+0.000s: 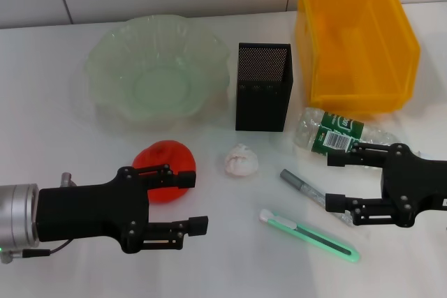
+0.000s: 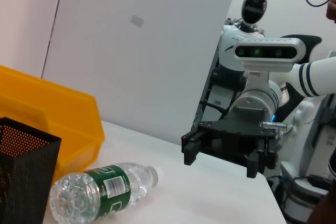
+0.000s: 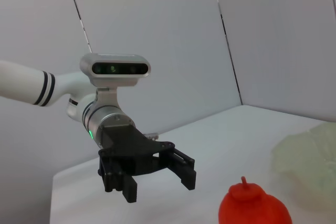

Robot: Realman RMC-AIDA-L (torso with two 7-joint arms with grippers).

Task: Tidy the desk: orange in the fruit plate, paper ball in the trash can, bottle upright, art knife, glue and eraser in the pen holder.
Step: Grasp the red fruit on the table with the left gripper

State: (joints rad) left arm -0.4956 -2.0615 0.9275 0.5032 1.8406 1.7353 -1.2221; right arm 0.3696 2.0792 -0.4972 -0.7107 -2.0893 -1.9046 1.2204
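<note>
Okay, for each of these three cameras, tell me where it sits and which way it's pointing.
Head view: on the robot's head, looking down at the table; shows left gripper, right gripper, orange, bottle.
Left wrist view: on the left arm, facing across to the right gripper; its own fingers unseen.
Right wrist view: on the right arm, facing the left gripper.
Shared: the bottle and orange each appear in a wrist view too.

Glossy orange (image 1: 165, 170); crumpled paper ball (image 1: 240, 160); clear plastic bottle (image 1: 335, 132); black metal-mesh pen holder (image 1: 262, 86)
</note>
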